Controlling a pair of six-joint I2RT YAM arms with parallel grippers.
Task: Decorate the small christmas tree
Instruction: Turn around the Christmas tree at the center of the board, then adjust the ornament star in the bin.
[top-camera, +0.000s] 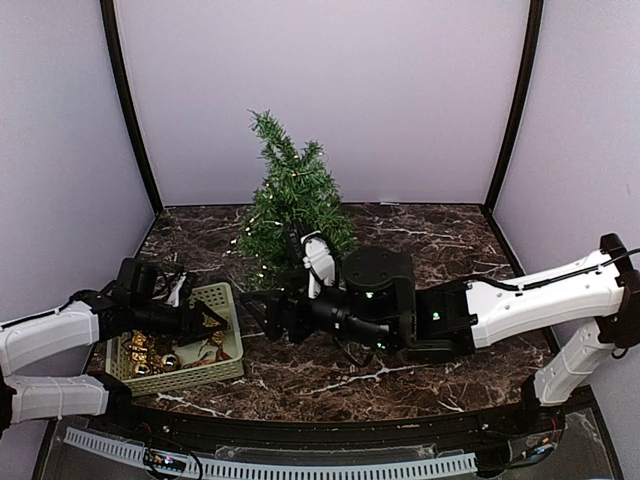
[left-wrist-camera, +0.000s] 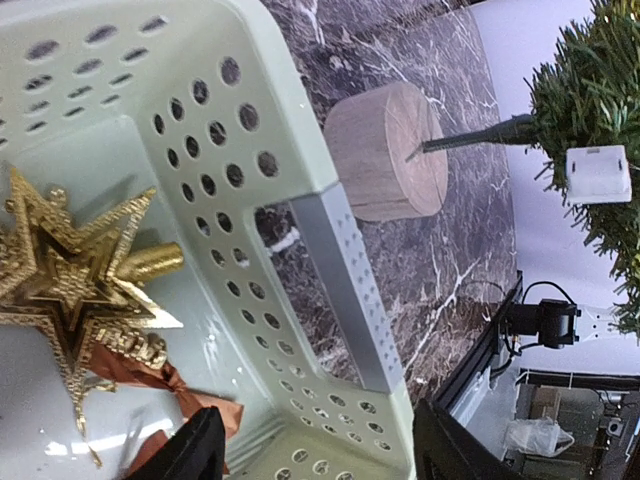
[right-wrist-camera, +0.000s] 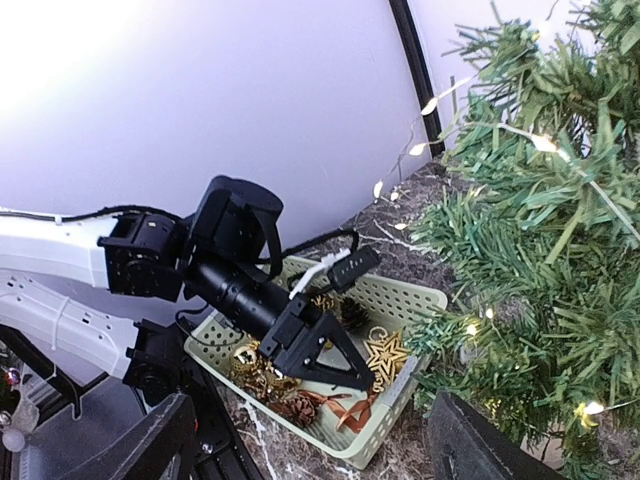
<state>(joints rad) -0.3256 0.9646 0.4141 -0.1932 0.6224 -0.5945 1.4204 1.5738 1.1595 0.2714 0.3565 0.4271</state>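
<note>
The small christmas tree (top-camera: 291, 200) stands at the back centre, strung with tiny lit lights; its branches (right-wrist-camera: 540, 230) fill the right of the right wrist view. Its round wooden base (left-wrist-camera: 386, 150) sits on the marble just beyond the basket wall. A pale green perforated basket (top-camera: 228, 300) holds a gold star (left-wrist-camera: 70, 280), gold balls (right-wrist-camera: 245, 365), pine cones and a copper ribbon. My left gripper (top-camera: 208, 320) is open over the basket's right end, one finger (left-wrist-camera: 195, 452) inside above the ribbon, the other also over the inside. My right gripper (top-camera: 262, 312) is open and empty between basket and tree.
A small white box (left-wrist-camera: 598, 172) hangs among the lower branches. Purple walls close in the back and both sides of the dark marble table (top-camera: 430, 240). The black front rail (top-camera: 330, 430) runs along the near edge. The two arms' grippers are close together by the basket's right wall.
</note>
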